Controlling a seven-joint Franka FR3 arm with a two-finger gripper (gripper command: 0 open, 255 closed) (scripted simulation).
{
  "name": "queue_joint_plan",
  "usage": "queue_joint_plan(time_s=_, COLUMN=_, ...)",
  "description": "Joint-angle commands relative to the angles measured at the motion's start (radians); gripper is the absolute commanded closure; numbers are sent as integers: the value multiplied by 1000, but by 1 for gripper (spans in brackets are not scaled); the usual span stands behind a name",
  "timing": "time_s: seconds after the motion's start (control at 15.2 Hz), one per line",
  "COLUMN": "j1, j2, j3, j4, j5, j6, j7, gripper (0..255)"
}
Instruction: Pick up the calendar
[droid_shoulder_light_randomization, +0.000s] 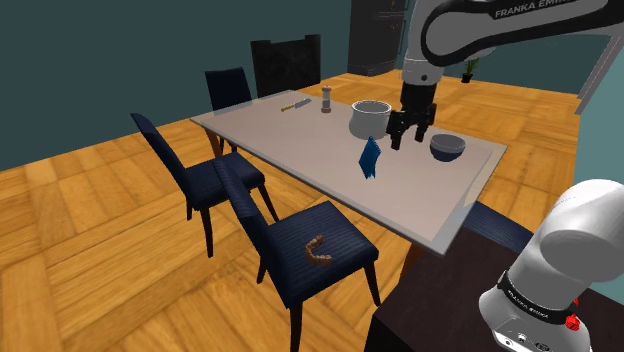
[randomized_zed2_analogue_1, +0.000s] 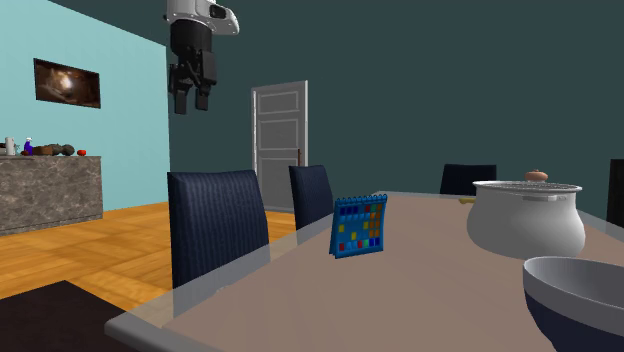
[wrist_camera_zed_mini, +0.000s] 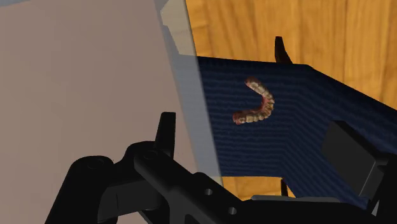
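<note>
Approach stage: the pincer (droid_shoulder_light_randomization: 410, 140), jaws apart and empty, hangs above a chair. Its next move calls for descending onto the upright blue calendar (droid_shoulder_light_randomization: 369, 158).

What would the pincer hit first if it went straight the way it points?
Likely the chair seat, just past the table edge; the open pincer frames it, but depth is unclear.

White Franka arm (droid_shoulder_light_randomization: 480, 30) reaches out high, wrist pointing straight down; its all-black two-finger gripper (droid_shoulder_light_randomization: 410, 139) hangs with fingers spread apart, clasping nothing.
</note>
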Motion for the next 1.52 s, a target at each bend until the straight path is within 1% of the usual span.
queue_joint_plan(time_s=0.0, j1=-17, j2=74, j3=-19, j4=25, j5=-3, j6=52, j7=-4, gripper=0)
queue_joint_plan(time_s=0.4, j1=-55, j2=280, j3=-71, j4=128, j5=7, j6=162, j7=-16, gripper=0)
queue_joint_plan(time_s=0.73, j1=-83, j2=454, j3=-112, j4=241, j5=35, j6=226, j7=-32, gripper=0)
queue_joint_plan(time_s=1.06, j1=-115, j2=628, j3=-147, j4=378, j5=79, j6=263, j7=-53, gripper=0)
queue_joint_plan(time_s=1.45, j1=-166, j2=841, j3=-174, j4=577, j5=146, j6=273, j7=-75, gripper=0)
